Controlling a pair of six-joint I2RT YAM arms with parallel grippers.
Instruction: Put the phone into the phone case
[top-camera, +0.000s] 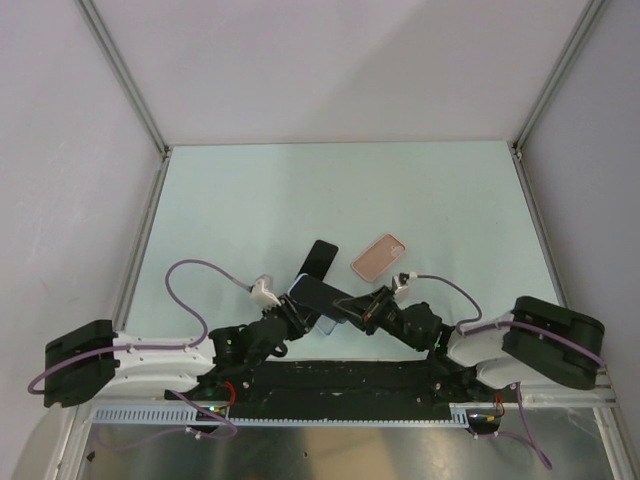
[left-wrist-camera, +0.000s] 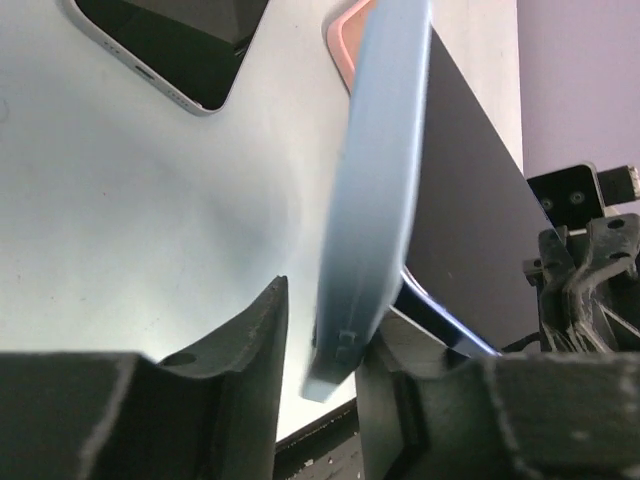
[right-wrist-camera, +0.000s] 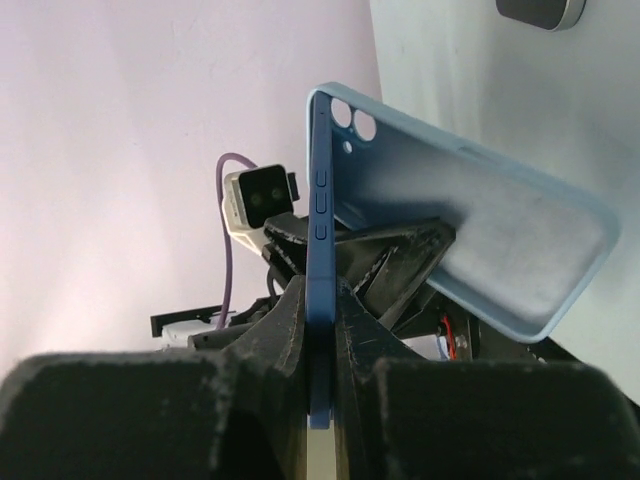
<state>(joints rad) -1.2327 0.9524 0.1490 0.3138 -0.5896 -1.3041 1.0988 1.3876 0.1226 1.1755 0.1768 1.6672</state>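
The phone (right-wrist-camera: 480, 200) is off the bench (top-camera: 250, 200), held roughly level, dark face up, between the two arms at the front middle. The right gripper (right-wrist-camera: 320, 300) has its jaws pinched narrow on the phone's blue side edge, just below the buttons. The left gripper (left-wrist-camera: 325, 335) has its jaws partly apart around a light blue phone case; one finger stands off the pale back with a gap, the other sits against its other side. This case is matte light blue with round lens holes at one corner, and the phone's face is glossy black with a shiny blue rim.

Just beyond, a salmon-pink phone case (top-camera: 380, 257) lies flat, hollow side up, showing its own floor. A second phone (top-camera: 320, 260) lies screen up beside it, apart. Past both, the pale green bench runs wide to the far edge and side rails.
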